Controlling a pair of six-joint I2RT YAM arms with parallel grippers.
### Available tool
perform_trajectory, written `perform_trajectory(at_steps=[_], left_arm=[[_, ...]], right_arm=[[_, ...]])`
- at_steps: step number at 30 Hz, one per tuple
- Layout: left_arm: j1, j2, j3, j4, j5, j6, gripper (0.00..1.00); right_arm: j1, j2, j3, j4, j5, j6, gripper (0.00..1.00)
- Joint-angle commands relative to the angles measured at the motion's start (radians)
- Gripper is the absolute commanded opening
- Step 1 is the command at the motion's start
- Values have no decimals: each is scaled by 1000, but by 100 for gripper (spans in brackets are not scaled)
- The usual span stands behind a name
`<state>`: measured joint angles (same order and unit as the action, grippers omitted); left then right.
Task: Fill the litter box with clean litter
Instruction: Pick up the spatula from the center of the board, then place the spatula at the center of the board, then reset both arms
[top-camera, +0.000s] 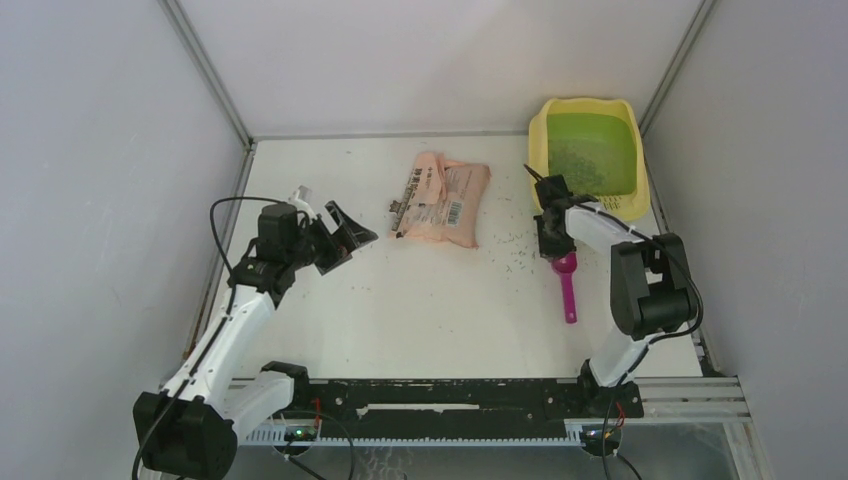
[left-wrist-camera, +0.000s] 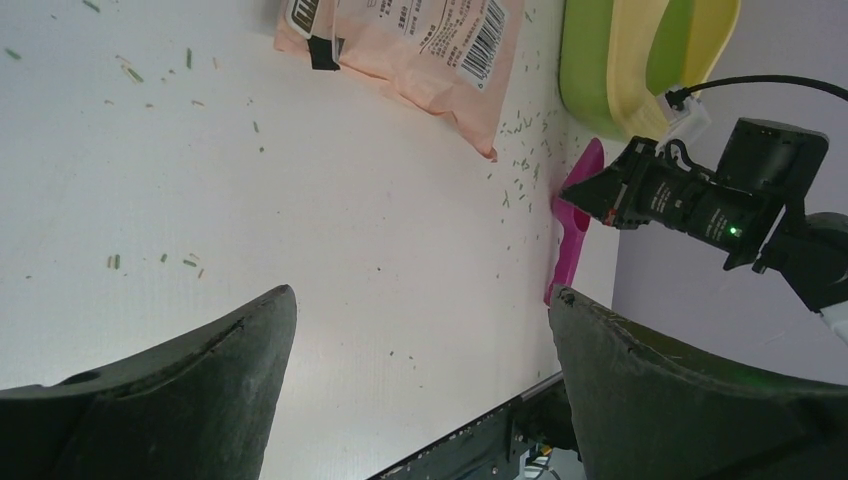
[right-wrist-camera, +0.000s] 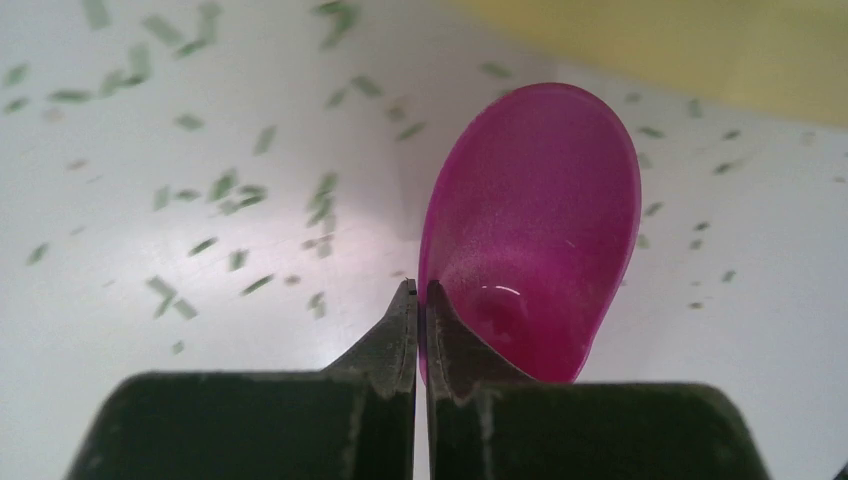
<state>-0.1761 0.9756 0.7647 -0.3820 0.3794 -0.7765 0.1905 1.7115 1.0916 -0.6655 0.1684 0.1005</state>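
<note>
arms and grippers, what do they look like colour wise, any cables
Both the left arm and right arm have white links with black joint housings and thin black cables looping alongside. The left gripper and right gripper have dark, matte, wedge-shaped fingers.

The broadest free room is the bare front-middle of the counter (top-camera: 430, 320), between the 2 arms. At mid-back a peach bag (top-camera: 440, 203) lies flat. A lane strewn with litter (top-camera: 512, 242) runs between the bag and the litter box (top-camera: 543, 135). The box is tucked into the back right corner, near the right wall (top-camera: 760, 160), so only its front and left sides are open. There the right pincer (right-wrist-camera: 418, 290), jaws pressed together, and the magenta scoop (top-camera: 568, 292) stand in the way. The left pincer (left-wrist-camera: 422, 292), spread wide, hangs apart from everything.
</note>
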Motion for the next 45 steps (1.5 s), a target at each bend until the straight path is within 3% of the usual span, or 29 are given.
perform_trajectory(at_steps=[1,4,8,18,24,27,30,32,42,45], left_arm=[[7,10,-18,46,23,17,100],[8,11,-13,45,23,17,100],[10,20,0,48,19,17,100],[32,71,21,115,-22,79,100],[46,118,33,142,-32,75,100],[52,136,37,164,-41,67,100],[59,141,66,151,-57,93,100],[61,123,103,101,-97,127,100],[61,-226,272,-34,-376,311,100],[60,-368,259,-33,-512,382,100]], right_arm=[[117,-98,19,-15,22,114,2],[200,-163,47,-15,-7,168,1],[230,-127,184,-21,-49,202,0],[140,280,523,78,-156,243,0],[100,408,642,116,-214,249,4],[89,440,700,87,-265,251,30],[91,397,665,79,-289,249,94],[97,296,590,108,-275,238,99],[143,-287,351,269,-385,142,99],[61,-466,220,363,-383,146,99]])
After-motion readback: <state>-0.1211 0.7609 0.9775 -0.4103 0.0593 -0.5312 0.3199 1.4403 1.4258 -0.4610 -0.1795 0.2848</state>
